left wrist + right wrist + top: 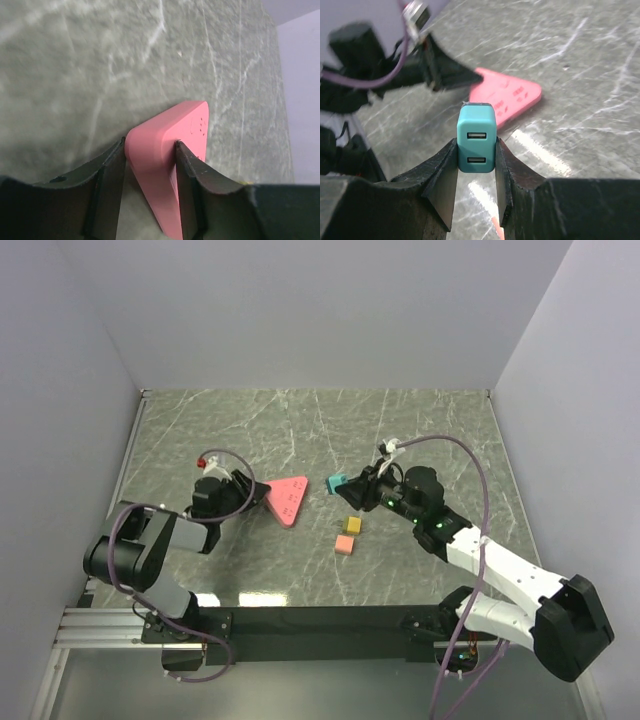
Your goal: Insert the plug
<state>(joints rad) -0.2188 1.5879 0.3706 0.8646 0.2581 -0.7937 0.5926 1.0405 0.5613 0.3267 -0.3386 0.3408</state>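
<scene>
Left end effector is pinching the pink socket; right end effector is holding the teal plug nearby.

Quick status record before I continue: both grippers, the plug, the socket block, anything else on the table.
left gripper: closed on one corner of the pink socket block, both fingers touching it
right gripper: shut on the teal plug, USB ports facing the wrist camera
plug and block: apart, not yet inserted
pink socket block: held up off the table, slots up
other: yellow cube and salmon cube, loose, nearer the arm bases than the plug
</scene>
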